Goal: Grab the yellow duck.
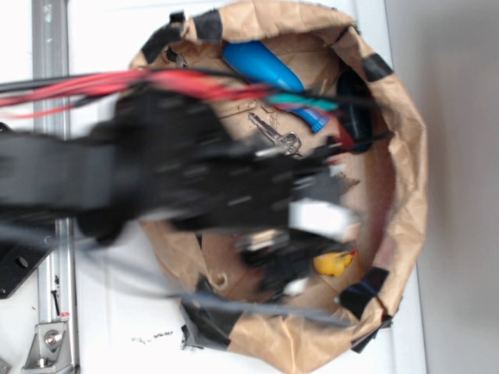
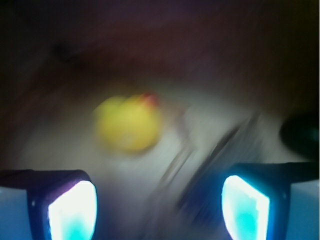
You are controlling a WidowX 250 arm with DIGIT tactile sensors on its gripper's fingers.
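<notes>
exterior view: we observe the robot arm (image 1: 156, 179) reaching from the left into a brown paper basin (image 1: 405, 156) edged with patches of black tape. the arm is blurred and covers much of the basin's middle. red and black cables (image 1: 117, 84) run along its top. the yellow duck (image 1: 334, 263) lies on the basin floor at the lower right, close to the paper wall, and shows as a small yellow shape with a red-orange tip. the gripper (image 1: 300, 269) sits just beside the duck, on its left; from this view we cannot tell whether they touch. a blue bottle (image 1: 261, 66) lies at the upper part of the basin, and a set of keys (image 1: 277, 134) rests below it on the paper floor.

wrist view: we record the two fingers, left pad (image 2: 72, 212) and right pad (image 2: 245, 207), standing wide apart at the lower corners, with nothing held between them. the duck (image 2: 129, 124) appears ahead of the gripper, left of centre, clear of both pads, its beak pointing up and to the right. this picture is heavily blurred, and the grey streaks to the duck's right cannot be identified.
</notes>
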